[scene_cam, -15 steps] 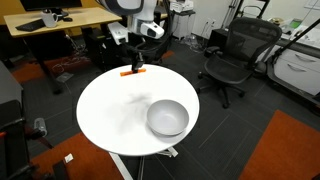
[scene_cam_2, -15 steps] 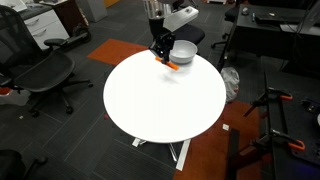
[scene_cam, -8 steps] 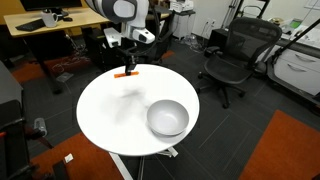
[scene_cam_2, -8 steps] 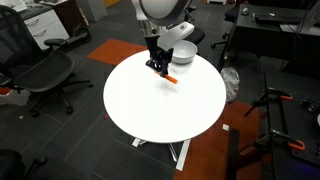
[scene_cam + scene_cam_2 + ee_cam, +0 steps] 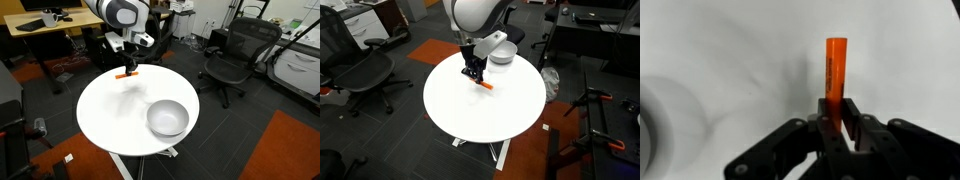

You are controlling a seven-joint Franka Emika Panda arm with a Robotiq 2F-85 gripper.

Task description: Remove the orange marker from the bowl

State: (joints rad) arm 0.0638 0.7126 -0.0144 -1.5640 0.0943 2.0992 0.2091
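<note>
Black end effector point(image 5: 128, 67) clamps slim bright-orange marker point(image 5: 127, 74) over the middle part of the round white counter point(image 5: 110, 115); shallow light-grey bowl point(image 5: 167, 120) sits well apart.

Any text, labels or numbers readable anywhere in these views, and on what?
None can be read in any view.
Marker, held in the gripper: dark print shows along the barrel, too blurred to read.
Bowl: plain, no marking visible.
Background office gear: too small to read.
</note>
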